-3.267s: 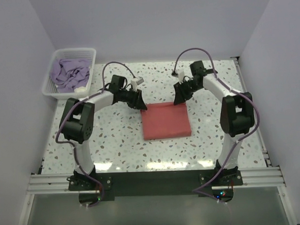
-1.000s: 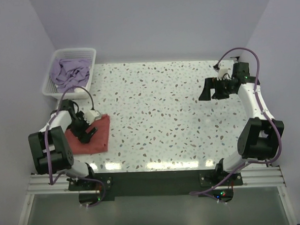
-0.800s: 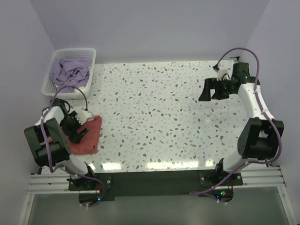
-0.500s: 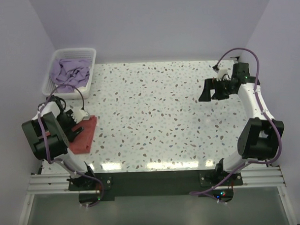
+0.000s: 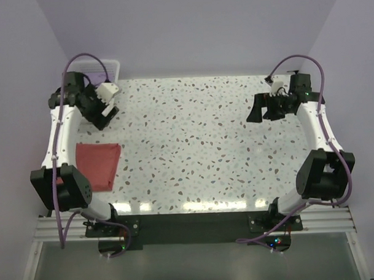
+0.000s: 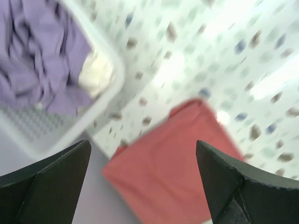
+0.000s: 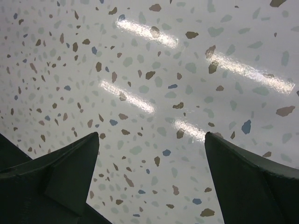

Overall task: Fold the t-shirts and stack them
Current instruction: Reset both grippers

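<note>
A coral-red t-shirt (image 5: 97,164) lies folded into a flat rectangle near the table's left edge. In the left wrist view this red t-shirt (image 6: 173,163) shows blurred below the open fingers. The lavender t-shirt (image 6: 42,56) lies crumpled in the white basket (image 6: 110,77). My left gripper (image 5: 105,117) hangs open and empty above the table, between the basket and the red t-shirt. My right gripper (image 5: 260,115) is open and empty at the far right, over bare table (image 7: 154,93).
The white lattice basket (image 5: 112,64) stands at the back left corner, mostly hidden behind my left arm in the top view. A whitish item (image 6: 96,74) lies in the basket beside the lavender cloth. Walls close in the table on the left, back and right.
My left gripper slid the folded red t-shirt to the table's left edge, let it go, then rose back toward the basket. The right arm has risen and moved out to the far right.
</note>
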`<state>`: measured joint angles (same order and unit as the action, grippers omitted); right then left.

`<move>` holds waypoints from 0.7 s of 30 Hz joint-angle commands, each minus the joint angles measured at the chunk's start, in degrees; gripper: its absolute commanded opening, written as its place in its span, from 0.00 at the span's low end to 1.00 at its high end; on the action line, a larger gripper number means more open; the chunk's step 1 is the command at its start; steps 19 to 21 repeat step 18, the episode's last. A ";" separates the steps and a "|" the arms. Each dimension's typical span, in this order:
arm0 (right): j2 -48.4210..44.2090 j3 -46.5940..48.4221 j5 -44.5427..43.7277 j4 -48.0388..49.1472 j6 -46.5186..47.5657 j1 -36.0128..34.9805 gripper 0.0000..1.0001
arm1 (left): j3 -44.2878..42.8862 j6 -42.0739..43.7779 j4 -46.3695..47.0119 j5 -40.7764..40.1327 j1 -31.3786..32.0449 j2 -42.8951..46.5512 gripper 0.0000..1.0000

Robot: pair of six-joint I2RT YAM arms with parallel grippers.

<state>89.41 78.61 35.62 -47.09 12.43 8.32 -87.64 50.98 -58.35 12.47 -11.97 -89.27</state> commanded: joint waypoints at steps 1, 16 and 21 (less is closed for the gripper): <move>-3.71 2.69 -1.07 1.21 -1.26 -1.37 0.99 | 1.40 -19.58 9.37 0.28 9.75 2.52 1.00; -13.38 -18.40 -15.40 8.16 4.01 -12.36 0.99 | 25.84 -45.26 39.45 -8.95 34.64 -1.17 1.00; -14.52 -19.19 -15.31 7.98 4.01 -12.36 0.99 | 26.11 -46.93 39.98 -9.56 34.73 0.67 1.00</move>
